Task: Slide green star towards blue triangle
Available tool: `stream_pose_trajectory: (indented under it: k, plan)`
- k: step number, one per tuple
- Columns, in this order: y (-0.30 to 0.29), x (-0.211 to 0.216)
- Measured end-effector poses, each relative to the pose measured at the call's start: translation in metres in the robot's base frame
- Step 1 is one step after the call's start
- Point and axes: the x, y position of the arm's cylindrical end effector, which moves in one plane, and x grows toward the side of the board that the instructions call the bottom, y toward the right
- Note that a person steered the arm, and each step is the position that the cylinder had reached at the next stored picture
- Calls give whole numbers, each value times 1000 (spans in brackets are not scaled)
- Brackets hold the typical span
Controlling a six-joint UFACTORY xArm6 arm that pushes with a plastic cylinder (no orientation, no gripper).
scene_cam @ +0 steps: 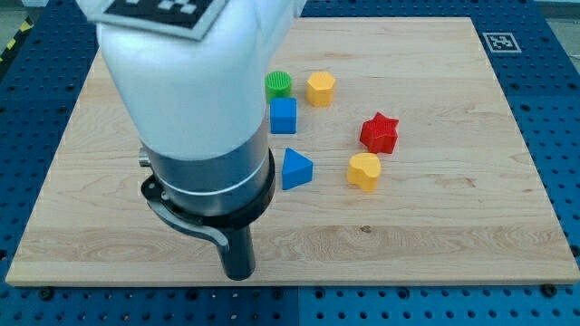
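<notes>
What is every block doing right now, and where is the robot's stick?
green block: resting flat, partly hidden by the arm, shape unclear.
yellow hexagon: resting, apart from the others.
blue cube: resting just below the green block.
blue triangle: resting below the blue cube.
red star: resting, untouched.
yellow block: resting just below the red star.
my tip: near the board's bottom edge, touching no block.

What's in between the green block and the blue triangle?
In the camera view, the blue cube sits between the green block and the blue triangle.
</notes>
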Motion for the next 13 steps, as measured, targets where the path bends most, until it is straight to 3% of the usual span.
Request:
stream_pose_trajectory:
  k: [3,4,6,7,9,10,13]
  plan:
    - [0,-12]
    - [-9,-61]
    - [-118,-62]
    - [-121,-64]
    - [-156,-154]
    - [-126,-188]
    - [-56,-165]
